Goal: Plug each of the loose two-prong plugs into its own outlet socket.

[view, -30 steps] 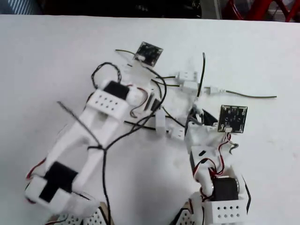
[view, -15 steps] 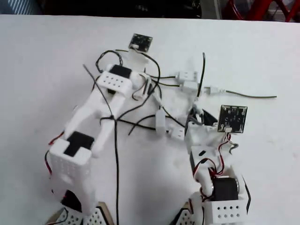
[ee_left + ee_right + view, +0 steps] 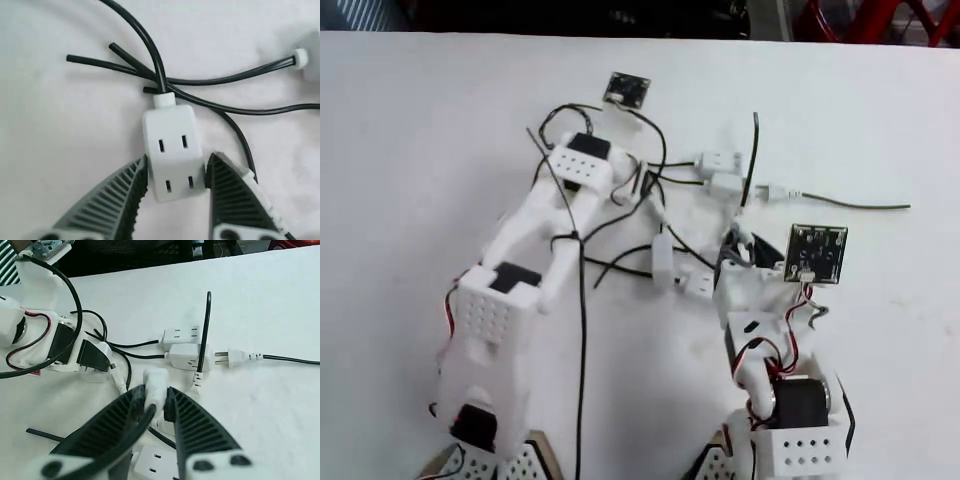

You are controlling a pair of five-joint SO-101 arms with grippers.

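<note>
A white two-socket outlet block (image 3: 172,150) on a black cord lies between my left gripper's (image 3: 177,161) grey ribbed fingers (image 3: 125,192). The jaws stand open, close beside both of its sides. In the high view this left gripper (image 3: 642,188) sits among tangled black cords at the table's middle. My right gripper (image 3: 155,390) is shut on a white plug (image 3: 155,377), and in the high view it (image 3: 732,250) is just right of centre. Two more white outlet blocks (image 3: 182,334) (image 3: 187,356) lie side by side beyond it. A loose two-prong plug (image 3: 231,358) rests to their right.
Another white outlet block (image 3: 155,462) lies on the table under my right gripper. A stiff black cord stub (image 3: 205,330) stands up beside the paired blocks. Black cords (image 3: 620,260) cross between the arms. The table's far edge (image 3: 640,36) meets a dark background.
My left arm has swung toward the far side and the middle of the table, bringing its gripper in among the cords. The right arm has kept still.
</note>
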